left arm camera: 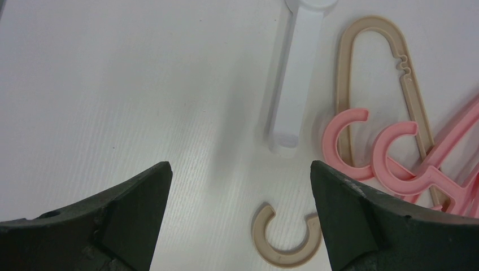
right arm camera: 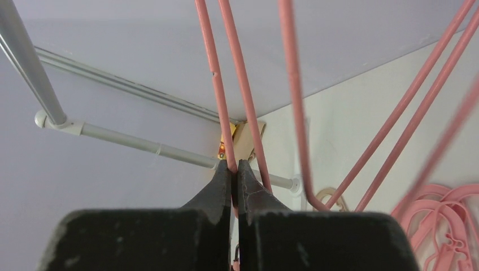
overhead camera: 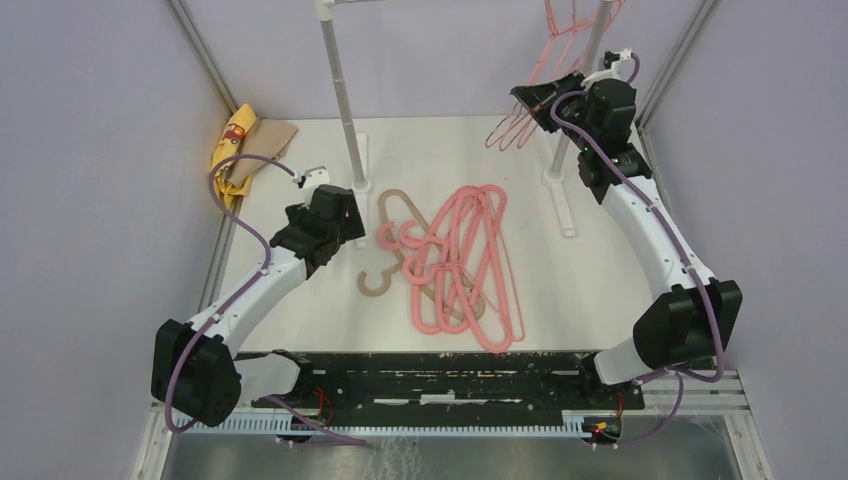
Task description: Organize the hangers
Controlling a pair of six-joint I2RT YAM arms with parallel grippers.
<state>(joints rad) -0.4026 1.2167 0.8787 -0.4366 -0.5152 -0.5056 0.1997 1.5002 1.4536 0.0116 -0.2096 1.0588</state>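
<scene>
A pile of thick pink hangers (overhead camera: 470,262) lies mid-table over a tan-beige hanger (overhead camera: 392,205), whose hook (overhead camera: 374,283) points left. My left gripper (overhead camera: 352,205) is open and empty, hovering left of the pile; in its wrist view the tan hook (left arm camera: 285,243) lies between its fingers, with pink hooks (left arm camera: 344,144) to the right. My right gripper (overhead camera: 532,102) is raised at the far right, shut on a thin pink wire hanger (right arm camera: 217,84). More wire hangers (overhead camera: 560,30) hang from the rack there.
A white rack pole (overhead camera: 340,80) rises from a base foot (left arm camera: 296,73) left of the pile; a second pole (overhead camera: 585,75) stands far right. A yellow-and-tan cloth (overhead camera: 245,145) lies at the far left corner.
</scene>
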